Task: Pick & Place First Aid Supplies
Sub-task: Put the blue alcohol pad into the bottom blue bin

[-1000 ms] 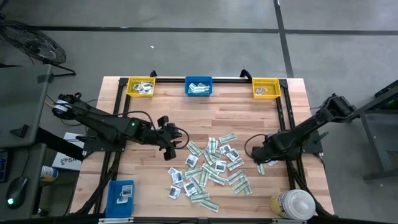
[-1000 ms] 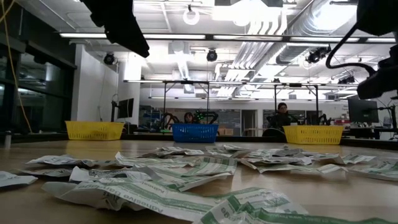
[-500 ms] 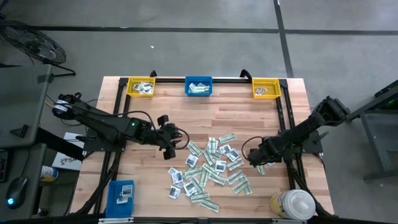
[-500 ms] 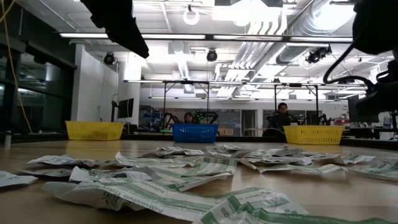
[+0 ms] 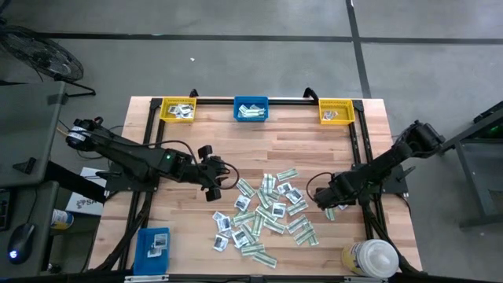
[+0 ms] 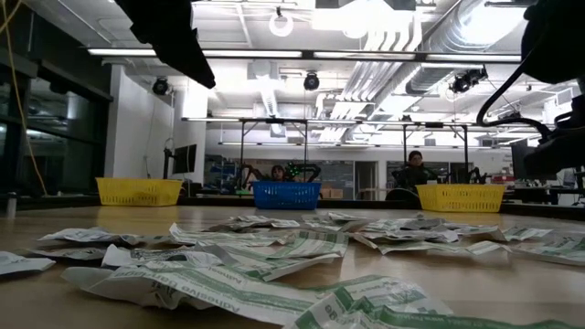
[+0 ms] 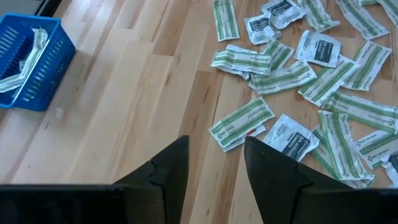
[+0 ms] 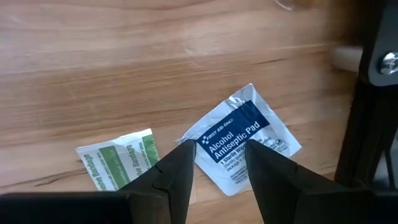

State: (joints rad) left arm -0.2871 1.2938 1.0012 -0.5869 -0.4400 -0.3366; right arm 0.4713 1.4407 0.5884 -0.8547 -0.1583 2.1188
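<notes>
Across the lower middle of the high view lay the packets [image 5: 266,214], roughly thirty in one loose scatter, a mix of squarish white ones and narrow green-and-white strips; an exact count could not be made where they overlapped. Two more sat apart at the right: a white alcohol pad [image 8: 244,142] and a green strip [image 8: 119,158], side by side with a narrow gap.

Two arms worked the table [image 5: 314,149]. At center left, the left gripper [image 5: 222,178] hovered just beside the scatter's left edge, fingers [image 7: 168,171] spread with bare wood between them, holding nothing. At center right, the right gripper [image 5: 327,200] was low over the alcohol pad, fingers [image 8: 177,171] parted, straddling the pad's near corner; whether it touched could not be told.

Bare wood filled the band between the scatter and the top edge. The scatter reached close to the bottom edge.

Four bins stood on the table. Along the top edge: a yellow bin [image 5: 178,109] at upper left, a blue bin [image 5: 251,109] at center, another yellow bin [image 5: 336,112] at upper right, each holding a few packets. A second blue bin [image 5: 152,248] sat at lower left with a packet inside. One bottle [image 5: 369,257] stood at lower right.
</notes>
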